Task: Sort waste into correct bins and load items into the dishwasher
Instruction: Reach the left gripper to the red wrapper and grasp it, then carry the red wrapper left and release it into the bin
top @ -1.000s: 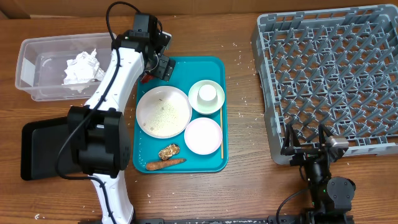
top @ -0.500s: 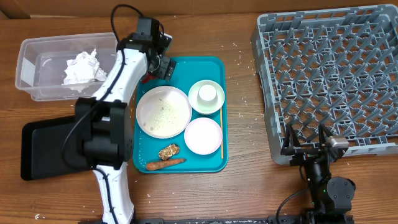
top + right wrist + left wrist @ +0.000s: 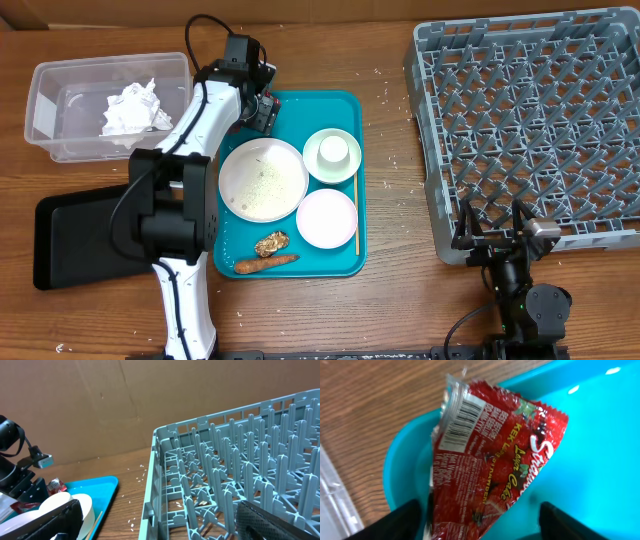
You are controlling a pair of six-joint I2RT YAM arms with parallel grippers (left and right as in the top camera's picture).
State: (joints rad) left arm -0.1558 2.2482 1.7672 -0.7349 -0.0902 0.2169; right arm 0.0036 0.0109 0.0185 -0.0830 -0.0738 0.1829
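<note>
Teal tray [image 3: 600, 435], red wrapper [image 3: 490, 460] bottom cut off

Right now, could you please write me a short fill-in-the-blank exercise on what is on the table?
1. The red wrapper lies in a corner of the teal ___.
2. The crumpled paper sits in the clear bin, to the ___ of that teal thing.
3. The grey dish rack holds ___ dishes.
4. The left tool is ___, with one finger on each side of the wrapper.
Missing words: tray; left; no; open.
</note>
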